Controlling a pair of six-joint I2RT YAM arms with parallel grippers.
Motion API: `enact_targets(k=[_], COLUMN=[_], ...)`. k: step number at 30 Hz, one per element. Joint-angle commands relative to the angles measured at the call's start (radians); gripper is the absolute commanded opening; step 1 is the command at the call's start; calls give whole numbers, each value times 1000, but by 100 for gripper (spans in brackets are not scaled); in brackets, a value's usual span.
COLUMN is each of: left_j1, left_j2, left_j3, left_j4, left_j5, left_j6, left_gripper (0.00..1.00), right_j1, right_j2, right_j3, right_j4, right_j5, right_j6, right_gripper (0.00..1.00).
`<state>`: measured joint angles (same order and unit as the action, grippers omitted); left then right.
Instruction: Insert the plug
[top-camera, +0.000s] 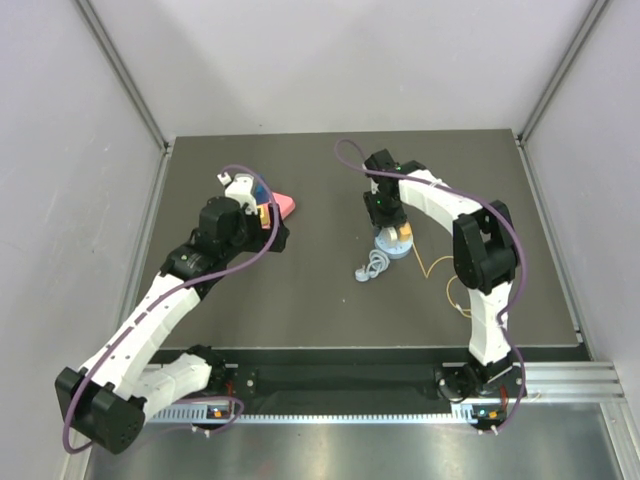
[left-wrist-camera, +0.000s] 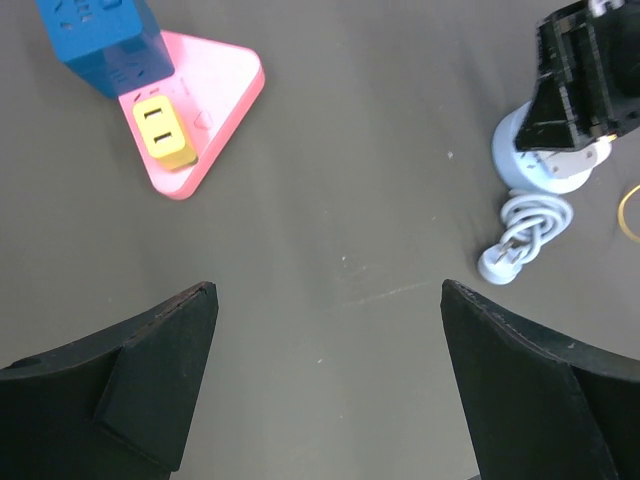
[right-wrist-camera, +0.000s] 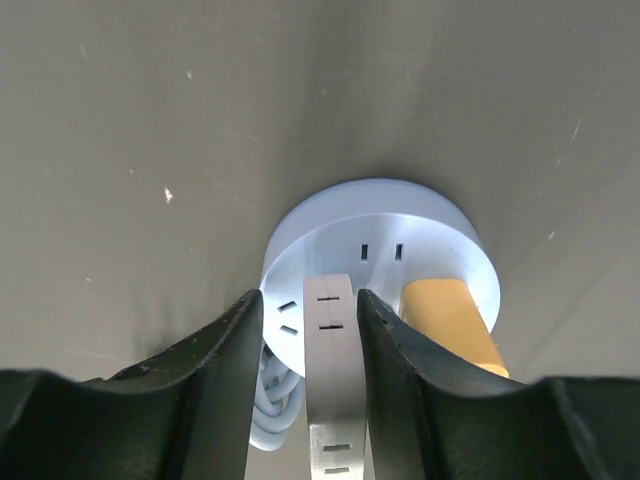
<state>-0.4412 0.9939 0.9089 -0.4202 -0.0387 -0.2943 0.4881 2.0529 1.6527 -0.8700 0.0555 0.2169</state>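
A robotics lab test cell: pale wall panels (top-camera: 350, 60) in aluminium framing (top-camera: 125, 75) enclose a dark matte counter (top-camera: 320, 300). The cabled left arm (top-camera: 150, 325) and right arm (top-camera: 487, 300) are bolted to a metal rail (top-camera: 560, 375).

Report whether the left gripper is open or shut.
Open: the left gripper stands spread wide in its wrist view, with nothing between its jaws.

Plug (right-wrist-camera: 448, 318): small yellow-orange blocky connector, seated on top face of light-blue round disc (right-wrist-camera: 430, 215), near its rim; thin wire (left-wrist-camera: 621, 212) attached.
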Motion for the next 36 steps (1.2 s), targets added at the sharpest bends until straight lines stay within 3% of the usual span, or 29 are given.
enact_targets(k=[1,8,22,30,36], left_j1=[-4,-4,-4,-2,-4], left_j2=[-3,5,-15,-23,-17], left_j3=[64,71,70,64,61], left_j4=[23,24,11,0,3], left_j5=[20,34,60,49,51], left_j6=[-26,-61,-91,-82,-82], left_gripper=[97,97,96,96,96], right_j1=[-5,-16,-16,-16,-17], right_j2=[-30,-82,-148,-154,-155], right_j3=[62,75,-71,-137,-145], right_j4=[23,-6,49,92,108], right_j5=[1,1,-20,-16,-17], right_j6=[-16,-43,-36,-30,-28], right_gripper=[43,43,41,33,36])
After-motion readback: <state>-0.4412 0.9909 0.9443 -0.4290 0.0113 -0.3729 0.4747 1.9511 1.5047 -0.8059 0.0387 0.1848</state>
